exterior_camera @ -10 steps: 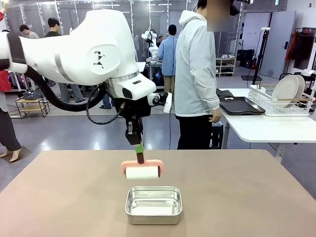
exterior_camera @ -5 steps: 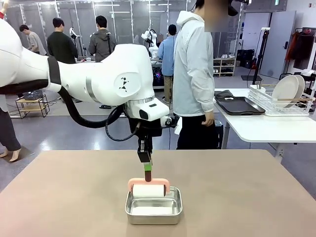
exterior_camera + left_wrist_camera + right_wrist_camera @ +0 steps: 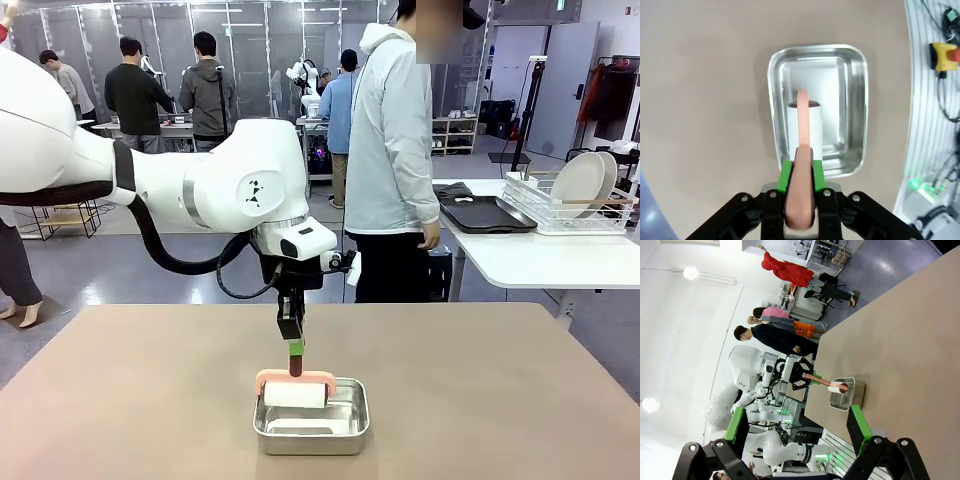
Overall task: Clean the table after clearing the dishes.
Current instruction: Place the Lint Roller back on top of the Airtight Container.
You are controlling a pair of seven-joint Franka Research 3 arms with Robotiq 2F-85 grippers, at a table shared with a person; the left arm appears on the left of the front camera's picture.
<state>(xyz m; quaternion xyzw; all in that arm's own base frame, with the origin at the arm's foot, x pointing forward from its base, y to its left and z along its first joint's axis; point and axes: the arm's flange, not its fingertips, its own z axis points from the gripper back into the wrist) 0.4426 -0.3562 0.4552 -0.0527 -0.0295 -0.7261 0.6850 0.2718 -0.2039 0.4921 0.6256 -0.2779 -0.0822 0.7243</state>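
now the left gripper (image 3: pixel 292 345) is clenched on the pink handle of a lint roller (image 3: pixel 295 391), its green pads (image 3: pixel 786 176) pinching the handle from both sides, and the white roll hangs just inside the steel pan (image 3: pixel 311 416) at the near middle of the table (image 3: pixel 500 400). as i judge it, the step in hand is setting the roller down in the pan, so the sound way is to lower straight, keep the roll level and centred between the pan walls, let it rest on the floor of the pan before the jaws part, then lift clear without dragging the handle. in the left wrist view the roll sits toward the pan's 9 o'clock wall, so a small nudge toward 3 o'clock would help. the right gripper (image 3: pixel 796 440) is released, jaws wide, holding nothing, well apart from the pan. the tan top looks bare and matte around the pan. farther off, at 12 o'clock, a person (image 3: pixel 395 150) in a pale jacket stands beyond the far edge; at 2 o'clock the dishes (image 3: pixel 583 183) stand in a wire rack (image 3: pixel 565 208) on a white side table (image 3: pixel 540 260), beside a dark tray (image 3: pixel 485 214).
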